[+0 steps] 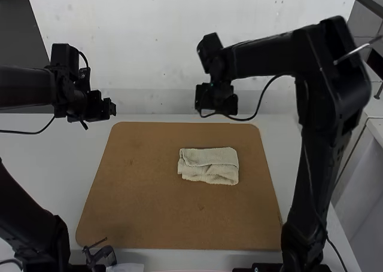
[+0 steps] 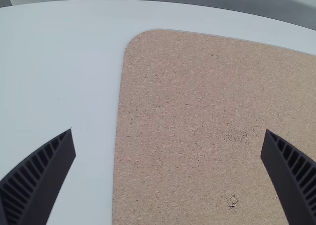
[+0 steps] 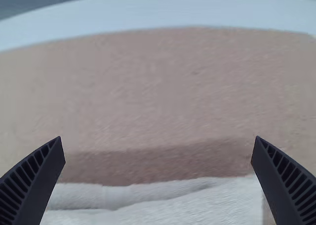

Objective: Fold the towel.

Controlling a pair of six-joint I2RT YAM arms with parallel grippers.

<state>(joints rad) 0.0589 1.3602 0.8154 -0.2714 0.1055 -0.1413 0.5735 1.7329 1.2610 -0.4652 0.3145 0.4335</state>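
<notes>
left pincer [image 2: 168,131] and right pincer [image 3: 158,138] are gaping; the folded towel [image 1: 208,165] is lying near the right one, well away from the left; a hasty pinch could be dragging its rumpled layer askew.

Left end effector [image 1: 111,108] open, right end effector [image 1: 216,101] open, right arm [image 1: 263,58] bent

Robotics lab, two robot arms [image 1: 332,81], white table [image 1: 66,170], brown board [image 1: 143,212]
</notes>
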